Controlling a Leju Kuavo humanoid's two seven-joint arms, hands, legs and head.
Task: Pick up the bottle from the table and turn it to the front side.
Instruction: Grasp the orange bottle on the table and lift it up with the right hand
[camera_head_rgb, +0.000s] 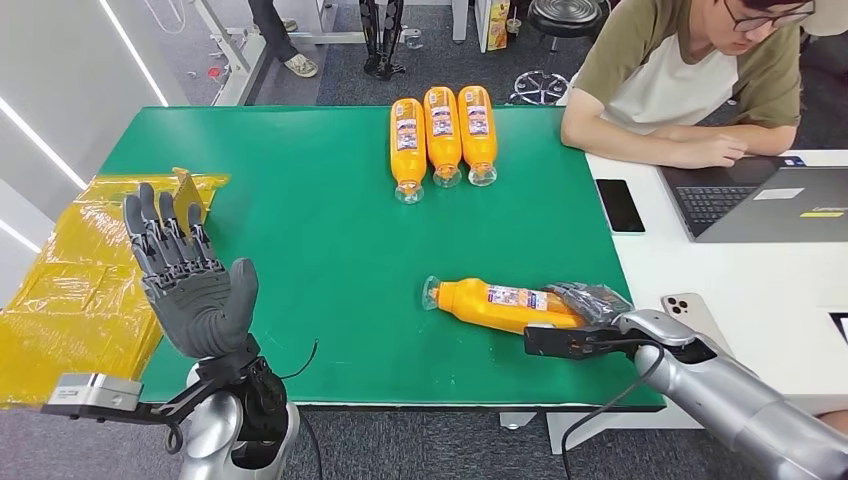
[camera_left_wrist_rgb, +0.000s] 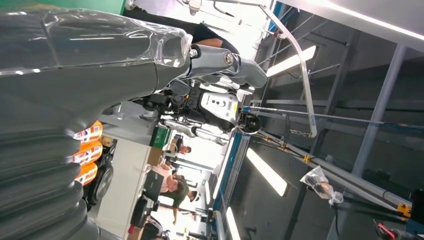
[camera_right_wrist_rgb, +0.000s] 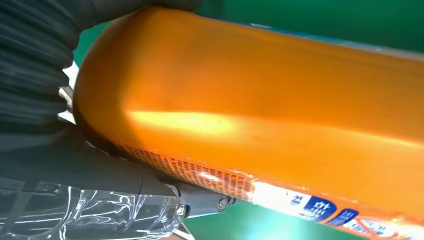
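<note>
Orange plastic marks the bottle (camera_head_rgb: 497, 303) that lies on its side on the green worktop (camera_head_rgb: 300, 230), its base end inside the right hand (camera_head_rgb: 585, 322) and its clear cap pointing away from that hand toward the worktop's middle. The right hand has closed around the base, with dark fingers (camera_head_rgb: 590, 297) draped over the far side and the thumb under the near side; in the right wrist view the orange body (camera_right_wrist_rgb: 250, 100) presses close against the hand's grey cover. I judge that the grip sits at the base so the bottle can be lifted and rolled about its long axis; its label (camera_head_rgb: 515, 296) already shows partly on top, so the turn needed looks small.

The left hand (camera_head_rgb: 185, 275) stands raised and empty, fingers spread wide, well apart from the bottle, above the worktop's near left edge.

Beyond the right hand, three more orange bottles (camera_head_rgb: 441, 135) lie side by side with labels up, probably the finished row. Past that hand's outer side, on a white desk, lie a dark phone (camera_head_rgb: 619, 205) and a light-coloured phone (camera_head_rgb: 692, 316), and a person (camera_head_rgb: 690, 75) leans over a laptop (camera_head_rgb: 765, 200). The light phone lies just beside the right forearm and could be brushed in a wide swing; nothing lies between the held bottle and the row.
</note>
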